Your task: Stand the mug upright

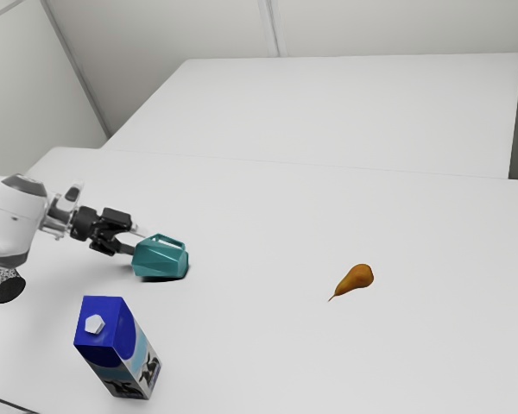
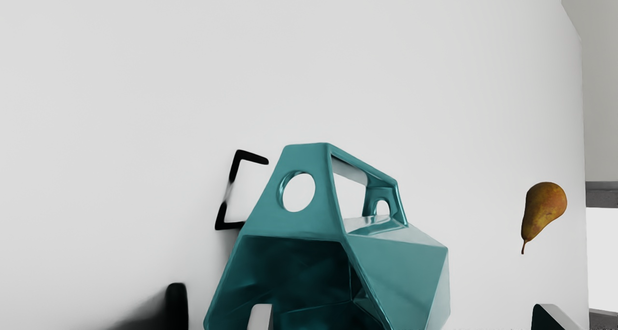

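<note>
A pale, smooth table [image 1: 268,345] spreads out before us, with a second white surface [image 1: 345,108] beyond it and light grey walls [image 1: 216,30] behind. On the table, toward the exterior view's left, we see the teal mug [image 1: 160,259] lying on its side, its angular handle [image 1: 168,239] uppermost and its open mouth turned toward our gripper [image 1: 135,241]. We have the gripper open beside that mouth: in the wrist view the two fingertips stand wide apart, one [image 2: 260,317] in front of the dark opening, the other [image 2: 555,318] out past the mug's faceted side, with nothing clasped between them. Whether the nearer tip reaches inside the mouth, we cannot tell. The handle and our gripper throw dark shadows on the table. Nearer the exterior camera than the mug stands a carton [image 1: 112,345] with a blue top and white cap, and well apart, toward the exterior view's right, lies a brown pear [image 1: 356,277], its stem pointing toward the exterior view's left.
</note>
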Controlling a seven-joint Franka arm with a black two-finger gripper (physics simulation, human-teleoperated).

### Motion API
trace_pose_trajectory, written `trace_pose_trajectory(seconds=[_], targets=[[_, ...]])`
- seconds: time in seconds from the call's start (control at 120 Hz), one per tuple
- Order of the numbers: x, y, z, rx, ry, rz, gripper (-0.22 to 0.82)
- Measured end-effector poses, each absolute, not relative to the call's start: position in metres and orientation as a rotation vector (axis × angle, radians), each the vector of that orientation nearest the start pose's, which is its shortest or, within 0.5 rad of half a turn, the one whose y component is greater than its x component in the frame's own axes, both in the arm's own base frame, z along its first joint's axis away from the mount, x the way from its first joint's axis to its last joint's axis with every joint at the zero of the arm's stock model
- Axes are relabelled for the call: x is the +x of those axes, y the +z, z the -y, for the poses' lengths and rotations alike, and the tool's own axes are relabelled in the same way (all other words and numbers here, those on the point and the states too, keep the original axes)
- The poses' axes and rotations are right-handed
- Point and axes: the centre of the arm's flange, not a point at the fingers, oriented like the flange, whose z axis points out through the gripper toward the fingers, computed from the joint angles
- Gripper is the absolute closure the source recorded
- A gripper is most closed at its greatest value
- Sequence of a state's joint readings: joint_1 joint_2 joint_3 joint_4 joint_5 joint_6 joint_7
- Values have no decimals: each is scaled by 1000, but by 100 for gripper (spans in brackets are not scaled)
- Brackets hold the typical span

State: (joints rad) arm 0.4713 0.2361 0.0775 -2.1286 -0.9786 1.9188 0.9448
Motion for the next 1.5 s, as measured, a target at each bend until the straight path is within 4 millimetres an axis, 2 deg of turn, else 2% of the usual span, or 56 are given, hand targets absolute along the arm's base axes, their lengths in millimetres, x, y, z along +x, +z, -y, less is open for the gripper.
trace_pose_trajectory(seconds=[0.467,0.867,0.95,1.108,1.267,1.4,1.5], targets=[[494,273,-216,2200,326,-142,2],[499,273,-199,2182,317,-65,4],[499,273,-197,2180,316,-57,12],[500,276,-196,2180,324,-44,38],[501,279,-196,2181,333,-34,59],[501,291,-195,2179,352,-12,69],[503,306,-189,2183,371,22,72]])
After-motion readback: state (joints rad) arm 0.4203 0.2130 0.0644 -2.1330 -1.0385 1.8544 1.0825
